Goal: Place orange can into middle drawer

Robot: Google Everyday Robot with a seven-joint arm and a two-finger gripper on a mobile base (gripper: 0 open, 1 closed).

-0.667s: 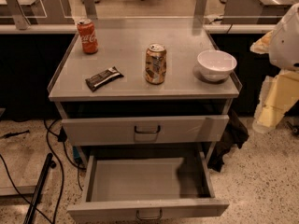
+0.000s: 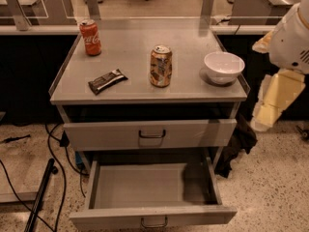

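Observation:
The orange can stands upright near the middle of the grey cabinet top, with nothing touching it. The middle drawer is pulled open below and its inside is empty; its small dark loop handle is at the front. The drawer above it is closed. My gripper hangs off the right side of the cabinet, higher than the cabinet top, pointing down under the white arm. It is well apart from the can and holds nothing.
A red cola can stands at the back left of the top. A dark snack bar lies at the front left. A white bowl sits at the right. Cables and a dark pole lie on the floor at left.

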